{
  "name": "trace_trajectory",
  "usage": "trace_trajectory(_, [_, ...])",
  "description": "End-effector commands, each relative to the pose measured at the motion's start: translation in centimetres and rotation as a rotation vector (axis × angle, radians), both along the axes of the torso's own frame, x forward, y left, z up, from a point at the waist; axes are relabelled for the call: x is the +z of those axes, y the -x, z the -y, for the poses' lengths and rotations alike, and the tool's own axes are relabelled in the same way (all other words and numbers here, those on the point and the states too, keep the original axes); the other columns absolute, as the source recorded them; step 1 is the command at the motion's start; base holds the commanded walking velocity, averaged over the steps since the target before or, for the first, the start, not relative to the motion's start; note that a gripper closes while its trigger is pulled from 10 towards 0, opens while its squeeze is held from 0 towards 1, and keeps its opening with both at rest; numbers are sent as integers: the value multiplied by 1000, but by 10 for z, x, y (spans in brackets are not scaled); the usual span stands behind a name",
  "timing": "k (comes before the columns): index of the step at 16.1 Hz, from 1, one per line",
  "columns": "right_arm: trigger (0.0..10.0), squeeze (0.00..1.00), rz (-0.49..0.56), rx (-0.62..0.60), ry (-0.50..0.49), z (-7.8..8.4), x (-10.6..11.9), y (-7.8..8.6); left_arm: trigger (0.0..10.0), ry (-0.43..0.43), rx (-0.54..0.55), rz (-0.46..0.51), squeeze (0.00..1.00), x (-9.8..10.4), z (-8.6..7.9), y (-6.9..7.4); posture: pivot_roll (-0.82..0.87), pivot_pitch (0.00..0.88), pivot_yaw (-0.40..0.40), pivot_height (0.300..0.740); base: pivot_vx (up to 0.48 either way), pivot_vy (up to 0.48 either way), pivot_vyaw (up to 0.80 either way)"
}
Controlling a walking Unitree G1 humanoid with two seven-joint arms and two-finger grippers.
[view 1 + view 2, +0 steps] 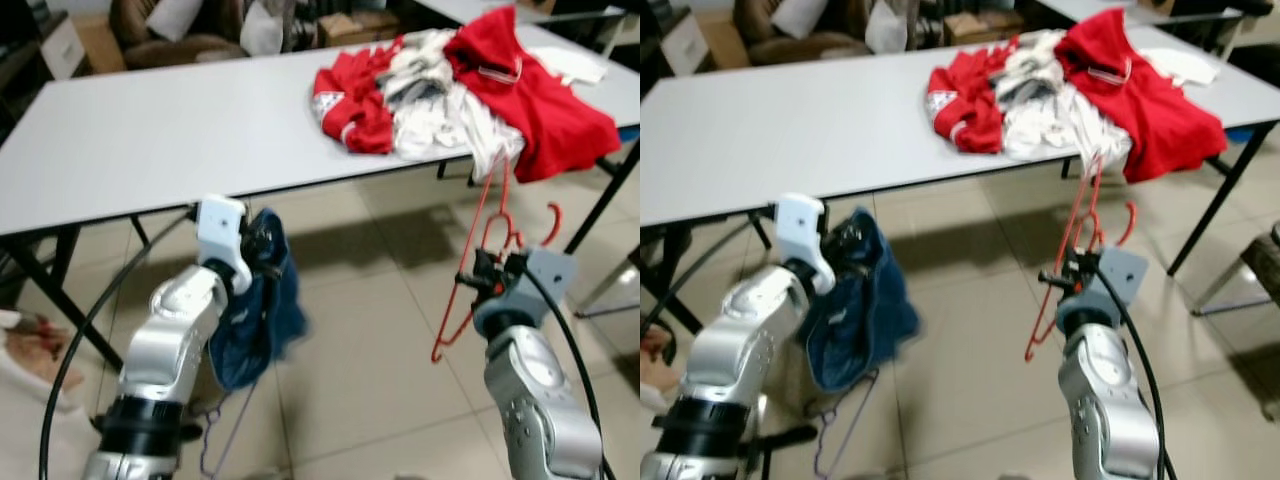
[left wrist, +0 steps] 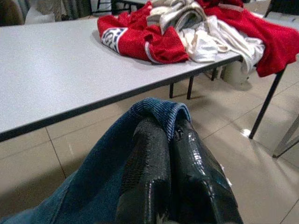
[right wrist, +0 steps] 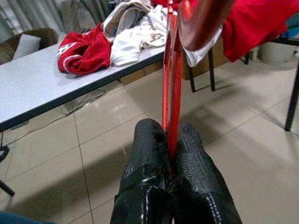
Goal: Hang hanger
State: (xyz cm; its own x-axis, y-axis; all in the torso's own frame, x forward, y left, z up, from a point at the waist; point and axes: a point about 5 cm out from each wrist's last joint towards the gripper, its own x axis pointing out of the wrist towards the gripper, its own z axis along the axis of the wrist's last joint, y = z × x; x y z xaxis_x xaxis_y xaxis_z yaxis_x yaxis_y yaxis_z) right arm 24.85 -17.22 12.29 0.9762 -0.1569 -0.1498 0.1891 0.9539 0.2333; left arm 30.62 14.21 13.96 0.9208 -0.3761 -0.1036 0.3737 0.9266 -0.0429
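My right claw [image 1: 487,272] pinches the red hanger [image 1: 478,262] at four o'clock, below the worktop [image 1: 150,130] edge. My left claw [image 1: 262,243] grips blue jeans [image 1: 255,325]. The hanger's thin wire could twist and slip.

Even, soft indoor light, fairly bright, with no hard highlights on the pale table [image 1: 150,130]. Diffuse shadows lie on the tiled floor [image 1: 380,350] under the table edge, in the middle of both eye views. Both eye views are slightly soft throughout, blurrier toward the lower edges. In the wrist views the black fingers [image 2: 187,186] at the bottom of the frame show glossy glints; the red hanger [image 3: 170,93] near the lens is out of focus at the top
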Motion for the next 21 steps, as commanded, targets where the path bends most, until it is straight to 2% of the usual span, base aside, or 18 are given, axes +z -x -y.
trace_trajectory(1, [10000,0,22,27,12,-6,4,-1,10000,7,36,64,0,14,-7,-3,-157,0,53,740,0,0,0])
trace_trajectory(3, [10000,0,15,58,48,-8,6,-3,10000,1,48,77,0,16,-8,-5,-162,0,54,740,0,0,0])
trace_trajectory(5, [10000,0,18,82,185,-11,12,-10,10000,17,54,124,0,21,-7,-6,-168,0,53,740,0,0,0])
trace_trajectory(6, [10000,0,29,101,211,-12,15,-12,10000,18,59,140,0,23,-7,-7,-168,0,53,740,251,0,0])
trace_trajectory(7, [10000,0,93,160,224,-17,24,-15,10000,27,70,156,0,29,-8,-10,-168,0,53,740,300,0,0])
trace_trajectory(10, [10000,0,107,241,216,-23,25,-15,10000,31,71,170,0,32,-7,-12,-159,0,52,740,325,0,0])
trace_trajectory(17, [10000,0,109,178,211,-10,24,-16,10000,39,77,170,0,30,-6,-13,-162,0,51,740,350,0,0])
trace_trajectory(21, [10000,0,138,255,247,-19,30,-17,10000,48,97,186,0,34,-9,-15,-163,0,41,740,370,0,198])
